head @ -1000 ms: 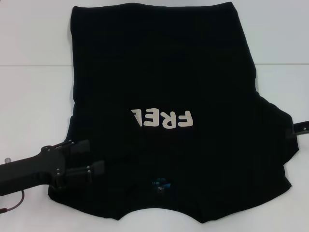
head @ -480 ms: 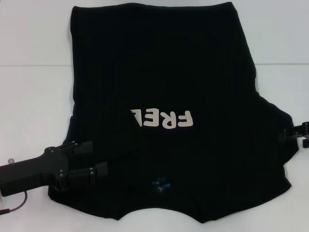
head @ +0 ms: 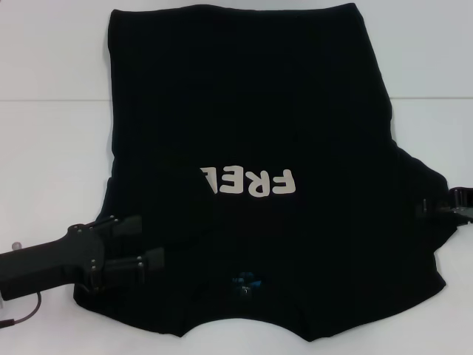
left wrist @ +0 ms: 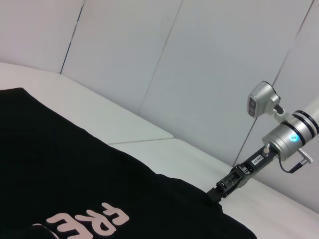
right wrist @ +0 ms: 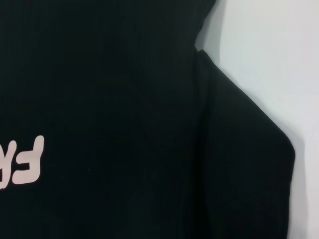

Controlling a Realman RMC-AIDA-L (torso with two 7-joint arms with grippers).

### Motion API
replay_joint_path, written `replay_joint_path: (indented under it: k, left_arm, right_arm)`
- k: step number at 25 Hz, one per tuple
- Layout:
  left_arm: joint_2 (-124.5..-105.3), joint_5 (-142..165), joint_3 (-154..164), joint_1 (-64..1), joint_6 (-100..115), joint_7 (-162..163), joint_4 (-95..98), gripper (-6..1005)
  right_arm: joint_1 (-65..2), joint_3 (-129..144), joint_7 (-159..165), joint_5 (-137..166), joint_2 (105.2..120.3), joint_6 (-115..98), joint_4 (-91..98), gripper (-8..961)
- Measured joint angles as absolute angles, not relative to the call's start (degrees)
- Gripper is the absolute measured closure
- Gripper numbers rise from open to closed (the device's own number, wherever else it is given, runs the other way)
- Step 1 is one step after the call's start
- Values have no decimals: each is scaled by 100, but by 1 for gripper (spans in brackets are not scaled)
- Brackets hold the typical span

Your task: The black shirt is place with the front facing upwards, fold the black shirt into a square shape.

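Observation:
The black shirt (head: 251, 111) lies flat on the white table, neck towards me. Its pale letters (head: 251, 180) read upside down and are partly covered by a fold from the shirt's left side. The small blue neck label (head: 244, 282) sits near the front edge. My left gripper (head: 142, 242) is open, low over the shirt's near left part. My right gripper (head: 436, 209) reaches in from the right and meets the edge of the right sleeve; it also shows in the left wrist view (left wrist: 222, 189). The right wrist view shows the shirt (right wrist: 124, 99) and that sleeve.
The white table (head: 52, 148) shows on both sides of the shirt, with a seam line across it. Pale wall panels (left wrist: 199, 74) stand behind the table. A thin cable (head: 18, 314) hangs by my left arm.
My right gripper has moved in from the right edge to the shirt's right sleeve. My left gripper has hardly moved. The shirt has not moved.

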State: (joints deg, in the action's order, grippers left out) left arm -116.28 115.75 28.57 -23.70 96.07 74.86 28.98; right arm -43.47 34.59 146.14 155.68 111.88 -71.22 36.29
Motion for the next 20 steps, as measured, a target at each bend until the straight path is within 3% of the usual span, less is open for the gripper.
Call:
replay_joint_path:
  k: [10,13,20]
  left_arm:
    - [-11628,11575,2856,-2382,9589,7482,2883,64]
    - [-11628,11575,2856,-2380,9588,7480,2882,64]
    - [-11628,11575,2856,-2371,9589,7479,2883,64]
  right_arm:
    - [-4368,3703,14598,15572,11195,-7107,3697,92]
    - [-4368,3706,14595,15572,11196,-7100,3698,289]
    - [-4368,3738,14593,15574,11197,-7096,3700,627]
